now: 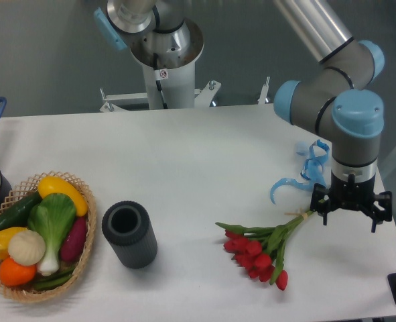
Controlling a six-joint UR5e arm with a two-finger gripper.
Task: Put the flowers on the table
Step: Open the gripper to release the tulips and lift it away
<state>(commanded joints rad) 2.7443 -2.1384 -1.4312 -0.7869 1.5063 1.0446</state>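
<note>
With the flowers [261, 251] already lying on the table [204, 161] at lower right, the gripper [348, 213] is hovering with fingers apparently spread and empty by the stem tips, risking snagging them or the blue ribbon [303, 173].

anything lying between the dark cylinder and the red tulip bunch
Nothing. In the camera view the stretch of white table between the dark ribbed cylinder and the red tulip bunch with green stems is bare.

The arm reaches down at the right, wrist vertical, gripper [350, 216] low with jaws spread apart.
</note>
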